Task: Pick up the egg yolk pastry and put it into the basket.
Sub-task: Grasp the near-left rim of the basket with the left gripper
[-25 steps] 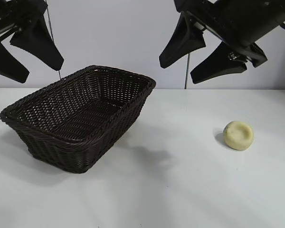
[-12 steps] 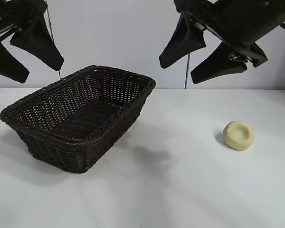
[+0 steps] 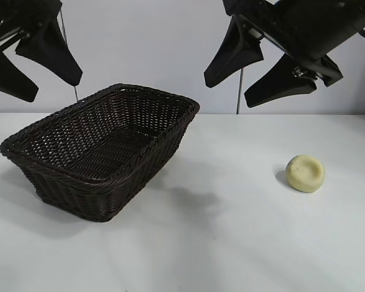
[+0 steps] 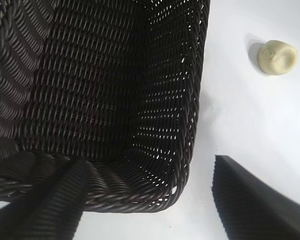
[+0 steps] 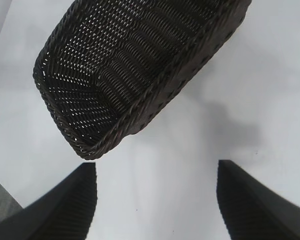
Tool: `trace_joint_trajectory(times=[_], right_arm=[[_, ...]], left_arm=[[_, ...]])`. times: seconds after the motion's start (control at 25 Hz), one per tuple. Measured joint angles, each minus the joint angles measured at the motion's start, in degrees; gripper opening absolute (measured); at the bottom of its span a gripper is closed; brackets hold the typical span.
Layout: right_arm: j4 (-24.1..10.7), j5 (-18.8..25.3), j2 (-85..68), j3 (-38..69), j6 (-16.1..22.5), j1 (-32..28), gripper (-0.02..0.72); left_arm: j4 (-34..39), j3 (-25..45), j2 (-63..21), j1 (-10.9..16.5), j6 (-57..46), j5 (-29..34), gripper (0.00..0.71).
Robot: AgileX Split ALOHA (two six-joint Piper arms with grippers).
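The egg yolk pastry (image 3: 305, 173) sits alone on the white desk (image 3: 231, 243), well apart from the basket (image 3: 100, 149) and on the side of it toward the right arm. The exterior view alone shows both arms at once: the left gripper (image 3: 29, 66) hangs high above the basket's far left corner, and the right gripper (image 3: 254, 68) hangs high between basket and pastry, nearer the basket; both have their jaws spread wide and hold nothing. The left wrist view adds what the exterior cannot: a look straight down into the basket (image 4: 105, 90), whose woven floor seems bare, though the weave is dark and hard to read, with the pastry (image 4: 277, 57) beyond the basket's long side and the left gripper (image 4: 150, 200) framing a basket corner. The right wrist view takes in the basket (image 5: 140, 70) and bare desk (image 5: 260, 90) between the parted jaws of the right gripper (image 5: 157, 200), but the pastry falls outside it. Against the frame half a second back, the left gripper has shifted slightly upward; the right gripper, basket and pastry sit as before.
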Motion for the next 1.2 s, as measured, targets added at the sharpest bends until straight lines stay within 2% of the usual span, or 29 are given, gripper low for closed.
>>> trace_joint_trajectory(times=[0.12,0.28,0.56,0.68,0.92,1.2], right_arm=[[0.0,0.0,0.0,0.0,0.0,0.0,0.495],[0.0,0.0,0.0,0.0,0.0,0.0,0.495],[-0.1,0.0,0.0,0.0,0.0,0.0,0.495],[-0.1,0.0,0.0,0.0,0.0,0.0,0.495],[-0.1,-0.2,0.0,0.0,0.0,0.0,0.495],[-0.1,-0.2,0.0,0.0,0.0,0.0,0.495]], left_arm=[[-2.9,0.0,0.0,0.0,-8.0,1.9,0.511],[-2.9,0.0,0.0,0.0,-29.1,5.1,0.511],[7.7,0.0,0.0,0.0,-55.3,6.5,0.511],[13.8,0.0,0.0,-1.1,-64.4,5.9,0.511],[27.3,0.0,0.1,-6.1,-79.3,5.4,0.511],[29.5,0.0,3.3,-6.8,-82.8,4.4,0.511]])
